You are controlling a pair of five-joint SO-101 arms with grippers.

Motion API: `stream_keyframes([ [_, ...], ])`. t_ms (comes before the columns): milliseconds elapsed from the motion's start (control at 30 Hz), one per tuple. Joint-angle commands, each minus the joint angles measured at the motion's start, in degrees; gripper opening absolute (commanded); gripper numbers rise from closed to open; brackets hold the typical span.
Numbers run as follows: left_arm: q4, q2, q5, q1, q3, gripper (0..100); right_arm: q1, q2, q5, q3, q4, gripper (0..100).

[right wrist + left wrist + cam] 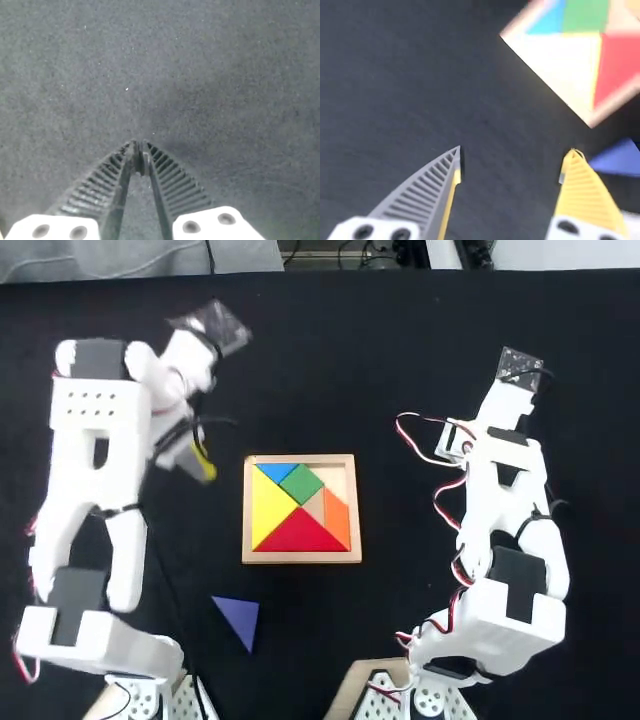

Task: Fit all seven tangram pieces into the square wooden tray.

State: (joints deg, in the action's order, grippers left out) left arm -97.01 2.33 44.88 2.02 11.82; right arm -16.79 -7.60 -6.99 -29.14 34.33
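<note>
The square wooden tray (299, 558) lies mid-table and holds a light blue triangle (275, 471), a green square (301, 483), a yellow triangle (267, 510), a red triangle (300, 534) and an orange piece (338, 516). A small wood-coloured patch (316, 508) shows between them. A dark blue triangle (238, 619) lies loose on the cloth, nearer than the tray. My left gripper (196, 462) hovers left of the tray. It stands open (515, 160) and holds nothing, with the tray's corner (580, 116) and the dark blue triangle (617, 157) ahead. My right gripper (137, 150) is shut over bare cloth.
A black cloth (360, 360) covers the table. The right arm (505, 490) stands folded to the right of the tray. A wooden board (350, 690) pokes in at the near edge between the arm bases.
</note>
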Motion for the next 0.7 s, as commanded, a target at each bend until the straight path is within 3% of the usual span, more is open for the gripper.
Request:
stream_keyframes([
  [0, 4.5, -6.3, 1.0, -1.9, -20.0, 31, 1.1, 2.1, 0.8, 0.7, -1.0, 1.1],
  [133, 12.5, -15.8, 1.0, -5.0, -37.8, 31, 1.1, 2.1, 0.8, 0.6, -0.9, 1.1],
  [333, 23.3, -41.0, 1.3, -8.3, -61.4, 31, 1.1, 2.1, 0.8, 0.6, -0.9, 1.1],
  [500, 28.9, -59.6, 15.8, -13.2, -74.8, 31, 3.1, 2.1, 1.9, 0.7, -1.0, 1.1],
  [567, 29.2, -63.3, 11.3, -16.7, -75.9, 31, 3.2, 2.1, 3.8, 0.6, -1.0, 1.1],
  [667, 28.7, -64.3, -1.2, -18.0, -75.2, 31, 3.2, 1.7, 4.1, 0.7, -1.0, 1.1],
])
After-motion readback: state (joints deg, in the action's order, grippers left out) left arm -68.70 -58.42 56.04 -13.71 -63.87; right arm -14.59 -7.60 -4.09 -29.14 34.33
